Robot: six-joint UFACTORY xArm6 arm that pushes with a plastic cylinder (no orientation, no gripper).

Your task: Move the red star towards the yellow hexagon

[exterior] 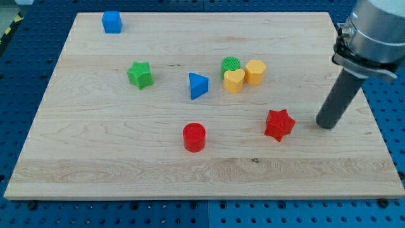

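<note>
My tip rests on the wooden bench, on the view's right side. It is only a dark rod, so there is no hand to see, and I cannot tell about one being wide or narrow.

The red star lies just to the view's left of my tip. There is a small gap between them, so they are near but not touching.

The yellow hexagon sits higher up in the view, a bit to the left of the red star. The two are apart, with bare wood between them. The yellow hexagon is part of a small bunch of three blocks. The yellow heart is right beside it on the view's left, and they look like they touch. The green cylinder is tucked just behind the yellow heart.

The blue triangle lies a little to the view's left of that bunch. The green star is farther left still. The blue cube sits far away, near the top left corner of the bench. The red cylinder stands toward the view's bottom, well to the left of the red star.

There are no boxes or bowls here, only loose blocks on the flat bench.
</note>
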